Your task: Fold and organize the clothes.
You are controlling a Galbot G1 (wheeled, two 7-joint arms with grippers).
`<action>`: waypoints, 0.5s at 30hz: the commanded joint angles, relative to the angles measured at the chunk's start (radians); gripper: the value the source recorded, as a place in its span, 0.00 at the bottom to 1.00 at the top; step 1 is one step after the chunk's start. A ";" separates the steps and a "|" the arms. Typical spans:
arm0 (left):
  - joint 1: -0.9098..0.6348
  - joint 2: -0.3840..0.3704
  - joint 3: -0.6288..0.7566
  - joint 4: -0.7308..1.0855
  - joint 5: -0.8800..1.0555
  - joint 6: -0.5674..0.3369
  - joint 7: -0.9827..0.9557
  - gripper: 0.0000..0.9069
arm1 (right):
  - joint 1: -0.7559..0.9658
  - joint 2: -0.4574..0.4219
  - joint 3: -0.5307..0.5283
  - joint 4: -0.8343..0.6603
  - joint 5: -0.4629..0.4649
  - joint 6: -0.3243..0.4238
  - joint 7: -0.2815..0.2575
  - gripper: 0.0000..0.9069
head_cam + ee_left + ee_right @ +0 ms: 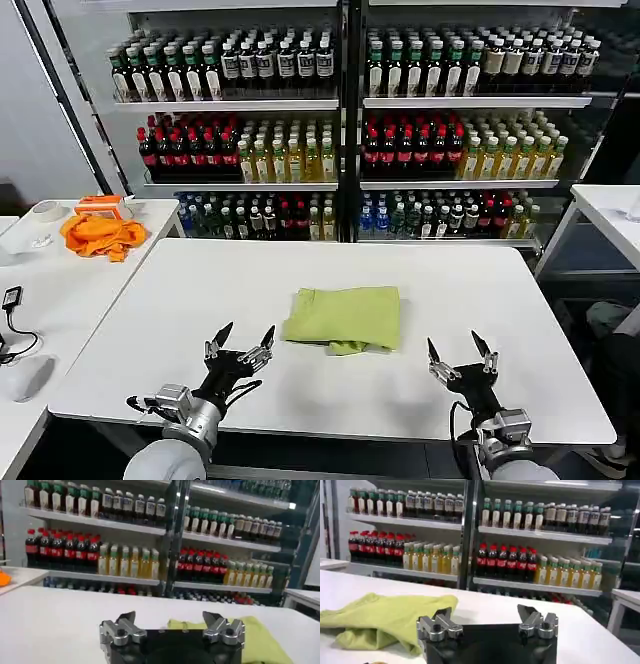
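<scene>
The clothes, one lime T-shirt (344,317), lie folded into a compact rectangle near the middle of the white table (200,290). A small flap sticks out at the shirt's near edge. My left gripper (246,337) hovers over the table just left of the shirt, open and holding nothing. My right gripper (458,345) is open too, a short way right of the shirt and nearer the front edge. The left wrist view has the shirt (260,637) beyond that gripper (169,617). In the right wrist view the shirt (380,617) lies off to one side of the open right gripper (484,611).
A bright orange cloth (100,235) and a roll of tape (45,211) rest on a side table at the left. Shelves of bottles (350,130) stand behind the table. Another white table (610,215) is at the far right.
</scene>
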 commanded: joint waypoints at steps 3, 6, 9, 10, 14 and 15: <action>-0.004 -0.004 0.004 -0.004 0.024 -0.011 0.005 1.00 | -0.113 0.020 0.042 0.073 -0.025 -0.025 0.041 1.00; -0.004 -0.006 0.004 -0.004 0.024 -0.012 0.004 1.00 | -0.131 0.035 0.050 0.082 -0.041 -0.027 0.041 1.00; -0.005 -0.006 0.004 -0.004 0.028 -0.012 0.003 1.00 | -0.142 0.042 0.057 0.088 -0.053 -0.026 0.040 1.00; -0.005 -0.006 0.004 -0.005 0.032 -0.011 0.003 1.00 | -0.143 0.043 0.058 0.087 -0.053 -0.020 0.044 1.00; -0.004 -0.008 0.005 -0.010 0.032 -0.014 -0.001 1.00 | -0.143 0.049 0.062 0.086 -0.062 0.028 0.061 1.00; -0.004 -0.009 0.006 -0.011 0.032 -0.015 -0.002 1.00 | -0.144 0.052 0.060 0.088 -0.066 0.031 0.062 1.00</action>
